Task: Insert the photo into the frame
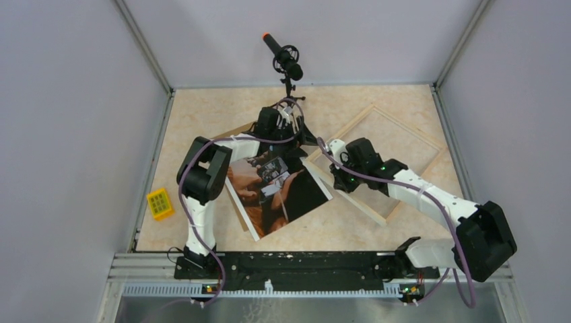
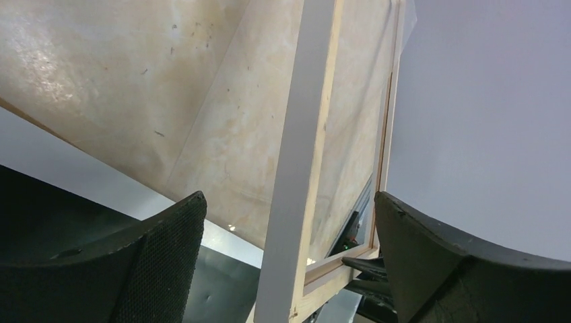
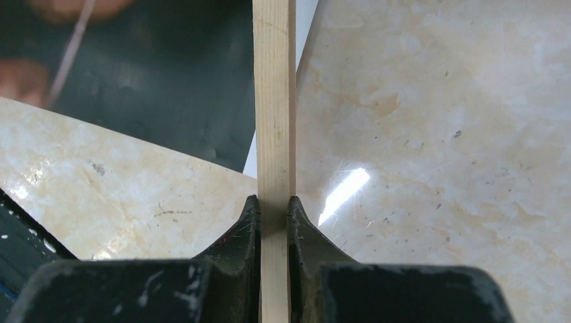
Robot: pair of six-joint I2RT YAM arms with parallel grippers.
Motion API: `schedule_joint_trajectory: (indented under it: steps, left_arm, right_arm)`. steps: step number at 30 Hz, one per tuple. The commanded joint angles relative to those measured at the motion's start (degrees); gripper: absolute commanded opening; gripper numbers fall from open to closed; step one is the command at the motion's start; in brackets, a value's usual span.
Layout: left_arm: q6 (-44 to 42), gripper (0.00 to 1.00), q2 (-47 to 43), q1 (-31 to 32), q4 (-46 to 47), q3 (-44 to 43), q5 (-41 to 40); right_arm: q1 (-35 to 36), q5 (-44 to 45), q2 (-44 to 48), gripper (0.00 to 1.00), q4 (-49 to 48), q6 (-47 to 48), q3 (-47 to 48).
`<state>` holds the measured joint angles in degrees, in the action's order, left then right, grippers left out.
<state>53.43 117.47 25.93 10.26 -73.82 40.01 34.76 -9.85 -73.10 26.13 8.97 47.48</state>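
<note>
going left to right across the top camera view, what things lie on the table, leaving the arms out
small yellow block → photo → frame

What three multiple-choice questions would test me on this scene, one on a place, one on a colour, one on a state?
1. Where does the yellow block lie?
A) by the table's left edge
B) against the back wall
C) between the arm bases

2. What colour is the microphone's tip?
A) green
B) orange
C) blue

3. How is the right tool?
A) wide open
B) out of view
C) shut on the frame's wooden bar

Answers:
1 A, it sits at the far left of the tabletop.
2 B, the tip shows orange in the top view.
3 C, its wrist view shows both fingers pressed on the bar.
</note>
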Motion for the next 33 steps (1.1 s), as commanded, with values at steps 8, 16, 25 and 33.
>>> schedule_joint_trajectory:
  steps: [8,16,25,33]
  left_arm:
    - [-5.5,0.98,-11.9,-2.9,-3.2,5.1,-1.3]
    - [1.6,0.95,-16.7,-2.8,7.1,16.1,1.2]
    - [16.5,0.83,-12.7,2.1,28.0,19.7,3.7]
    - [19.2,0.75,-6.0,4.5,21.9,11.3,-4.4]
  right_arm:
    - [-5.3,4.4,-1.8,0.0,-16.7,-3.8,1.8]
    - [-8.2,2.3,-9.3,0.0,-10.2,-4.9,11.6]
    - [-8.7,-2.3,-6.5,0.0,-12.4,-6.1,10.0]
    - [-8.8,-3.6,-5.7,0.0,-13.8,-8.1,9.1]
